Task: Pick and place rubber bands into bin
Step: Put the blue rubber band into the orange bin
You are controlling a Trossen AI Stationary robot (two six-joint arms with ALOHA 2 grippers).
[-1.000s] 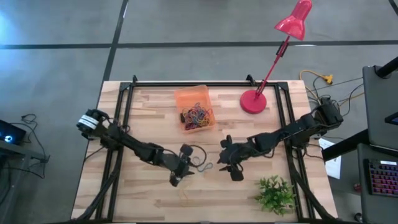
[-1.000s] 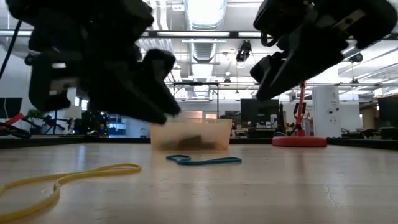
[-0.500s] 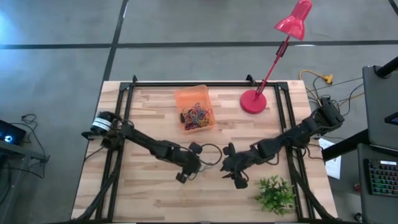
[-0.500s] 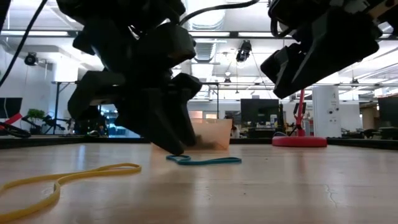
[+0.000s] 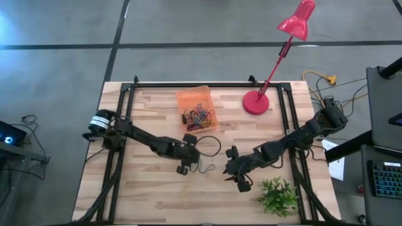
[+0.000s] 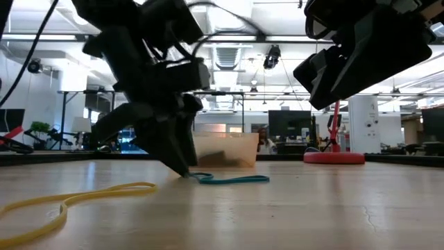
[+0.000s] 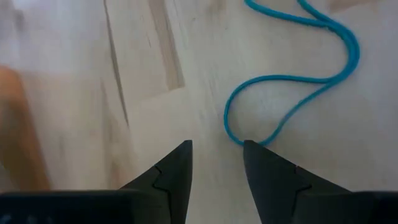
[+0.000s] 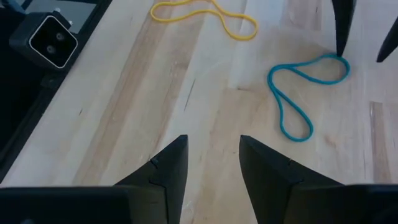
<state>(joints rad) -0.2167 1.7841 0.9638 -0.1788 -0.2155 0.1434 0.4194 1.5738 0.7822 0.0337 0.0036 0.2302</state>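
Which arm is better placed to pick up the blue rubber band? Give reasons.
Left. The left gripper is down at the table, fingers open at one end of the blue rubber band. The right gripper hangs higher, farther from it.

Left gripper (image 7: 216,163) lowered to the table (image 5: 151,188), fingers parted, one tip seemingly touching the blue rubber band (image 7: 298,87), right gripper (image 8: 211,155) raised beside that band, fingers apart.

Left gripper (image 5: 190,164) low beside blue band (image 5: 205,168); bin (image 5: 196,109) holds bands; right gripper (image 5: 235,177) nearby.
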